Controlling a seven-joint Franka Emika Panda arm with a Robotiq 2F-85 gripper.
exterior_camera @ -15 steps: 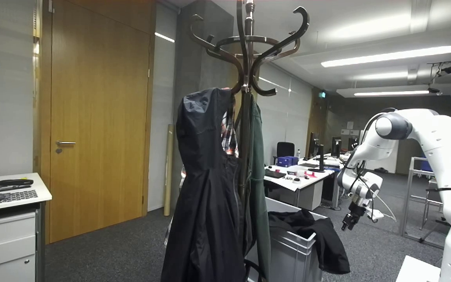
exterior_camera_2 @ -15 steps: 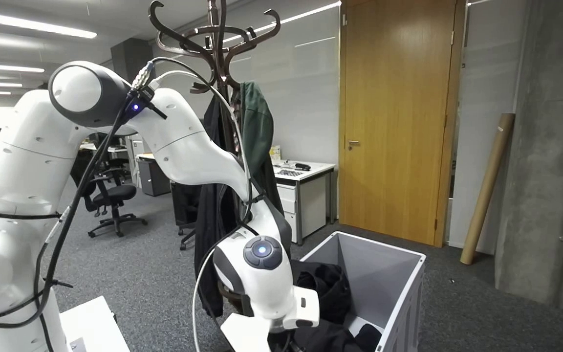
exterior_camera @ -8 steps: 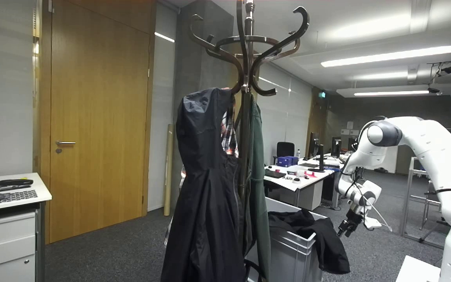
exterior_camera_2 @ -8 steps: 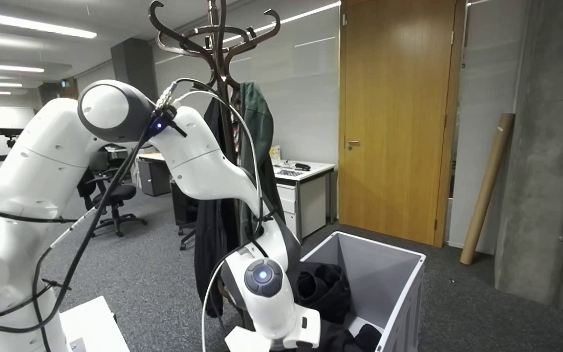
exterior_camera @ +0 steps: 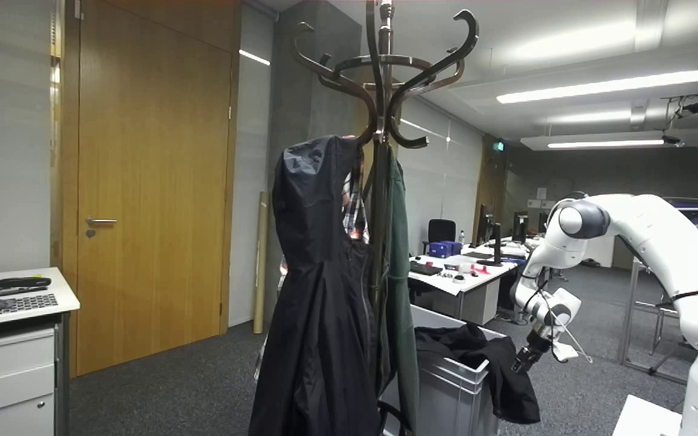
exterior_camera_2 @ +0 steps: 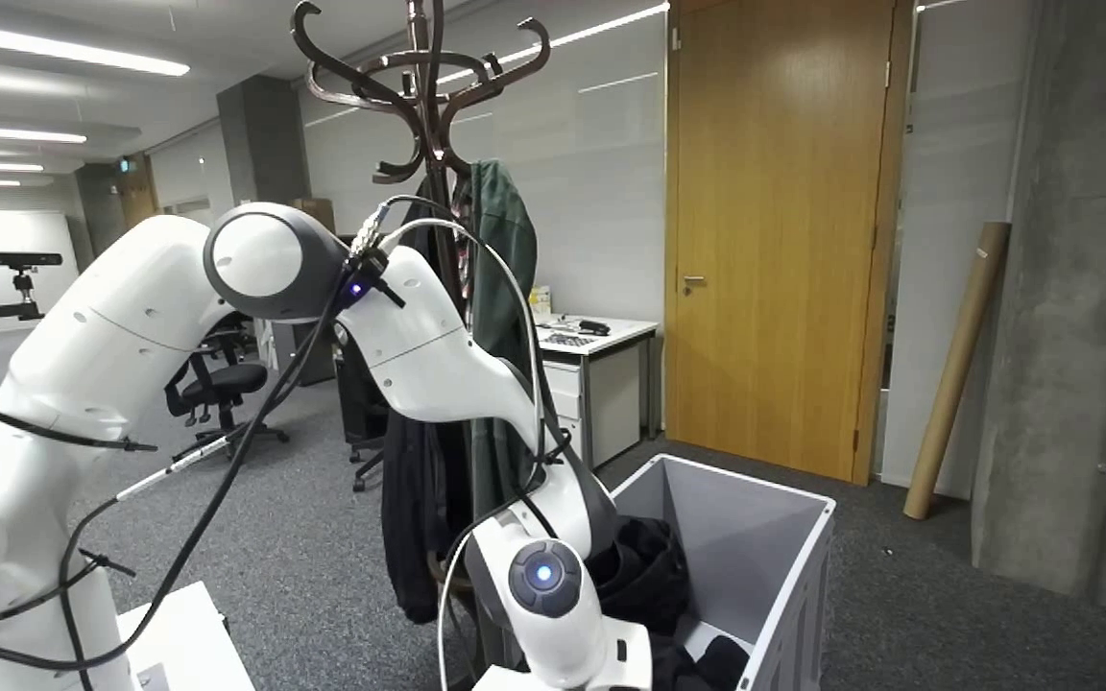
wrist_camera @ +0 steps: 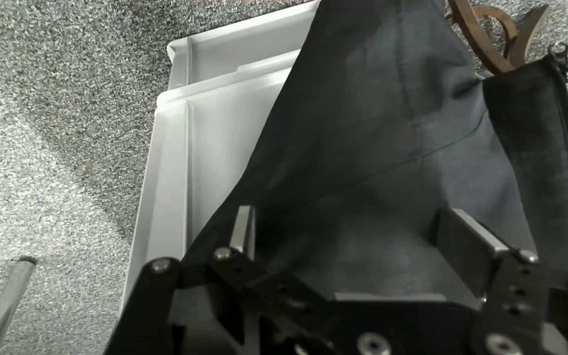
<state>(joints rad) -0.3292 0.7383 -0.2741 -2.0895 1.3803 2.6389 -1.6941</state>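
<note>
Black metal-edged fingers (wrist_camera: 466, 256) were spread wide, nothing gripped, just by black fabric garment (wrist_camera: 363, 138); contact unclear. Garment hung over rim of grey rectangular plastic bin (exterior_camera: 446, 393).

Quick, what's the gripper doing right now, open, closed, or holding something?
Gripper: open, holding nothing; the black zippered garment is right in front of it, contact unclear.

The white arm (exterior_camera_2: 419, 355) stands arched over to its wrist (exterior_camera_2: 558, 629). The gripper (wrist_camera: 355, 234) slants downward, jaws apart, though I can't quite judge its tilt.
</note>
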